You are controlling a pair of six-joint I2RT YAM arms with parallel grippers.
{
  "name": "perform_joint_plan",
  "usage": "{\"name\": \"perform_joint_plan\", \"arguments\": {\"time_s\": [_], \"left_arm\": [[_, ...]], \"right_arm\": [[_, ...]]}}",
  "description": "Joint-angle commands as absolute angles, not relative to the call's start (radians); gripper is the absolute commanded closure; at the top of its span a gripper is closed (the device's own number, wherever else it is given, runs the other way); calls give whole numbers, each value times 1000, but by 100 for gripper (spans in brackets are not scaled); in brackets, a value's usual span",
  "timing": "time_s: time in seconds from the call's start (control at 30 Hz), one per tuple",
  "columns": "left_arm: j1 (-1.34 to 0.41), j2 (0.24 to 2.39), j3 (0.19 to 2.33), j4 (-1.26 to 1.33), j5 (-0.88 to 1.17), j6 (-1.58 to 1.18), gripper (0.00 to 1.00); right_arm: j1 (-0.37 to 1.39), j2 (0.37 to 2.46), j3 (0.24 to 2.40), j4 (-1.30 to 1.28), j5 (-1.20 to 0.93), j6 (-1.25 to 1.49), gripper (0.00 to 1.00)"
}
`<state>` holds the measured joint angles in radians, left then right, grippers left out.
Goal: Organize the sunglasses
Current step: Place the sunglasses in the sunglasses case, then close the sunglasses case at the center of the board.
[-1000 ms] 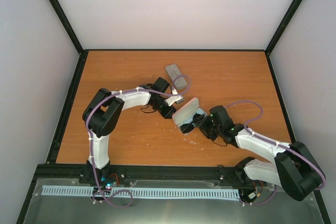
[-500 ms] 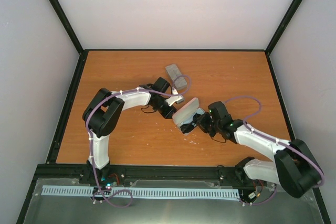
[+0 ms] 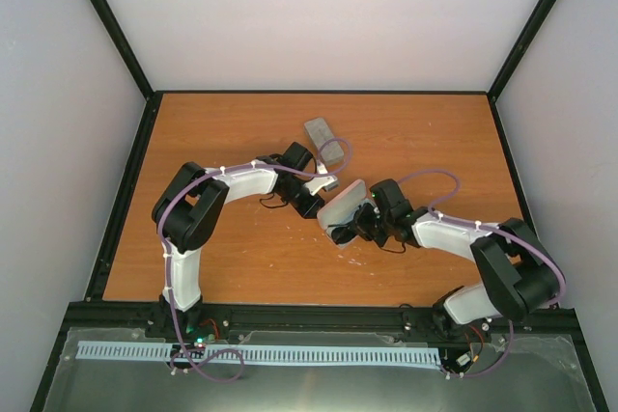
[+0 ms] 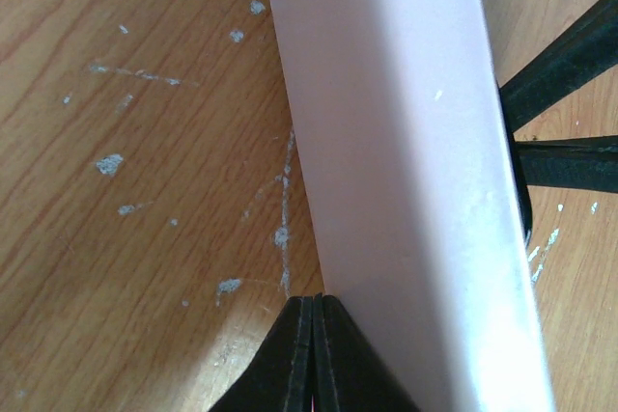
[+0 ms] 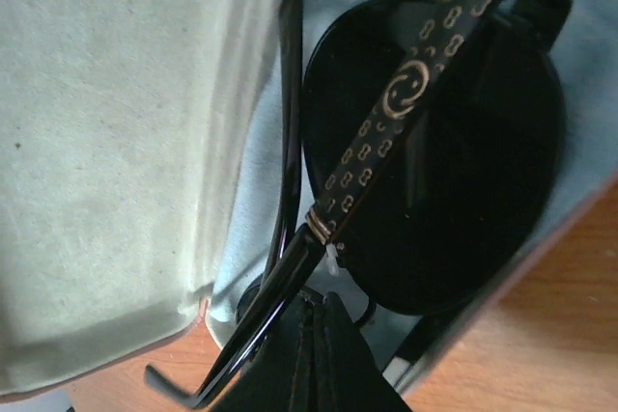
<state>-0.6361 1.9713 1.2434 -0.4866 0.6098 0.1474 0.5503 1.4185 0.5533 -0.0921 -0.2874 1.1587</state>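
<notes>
The sunglasses have a round dark lens and black arms with a gold pattern. They lie folded on a light-blue cloth inside the open pink case, next to its pale inner lining. My right gripper is shut, its tips touching the lower folded arm; from above it sits at the case's near right side. My left gripper is shut, its tips pressed against the outer wall of the pink case. In the top view it is at the case's left end.
A grey oblong case lies on the wooden table just behind the left arm's wrist. Black frame rails border the table. Dark parts show past the far side of the pink case.
The right gripper has shut and pushed left into the open case, onto the sunglasses. The right arm has stretched further left. The left arm has stayed put.
</notes>
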Motion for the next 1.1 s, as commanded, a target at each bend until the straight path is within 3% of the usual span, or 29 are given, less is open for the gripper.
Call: {"name": "perform_joint_plan", "arguments": {"time_s": [0.0, 0.33, 0.53, 0.63, 0.7, 1.07], "left_arm": [[-650, 1945, 1261, -477, 615, 147, 95], [-650, 1945, 1263, -476, 618, 145, 95], [-650, 1944, 1266, -477, 616, 144, 95], [-650, 1942, 1268, -473, 620, 141, 95], [-652, 1941, 1270, -474, 619, 141, 95], [-669, 1926, 1318, -501, 584, 144, 95]], "right_arm": [[551, 1455, 594, -93, -296, 1128, 97], [537, 1354, 636, -243, -247, 1093, 96], [537, 1113, 677, -450, -180, 1096, 84], [536, 1016, 627, -505, -130, 1131, 90], [532, 970, 551, -480, -122, 1181, 97], [532, 1079, 351, -192, -130, 1253, 97]]}}
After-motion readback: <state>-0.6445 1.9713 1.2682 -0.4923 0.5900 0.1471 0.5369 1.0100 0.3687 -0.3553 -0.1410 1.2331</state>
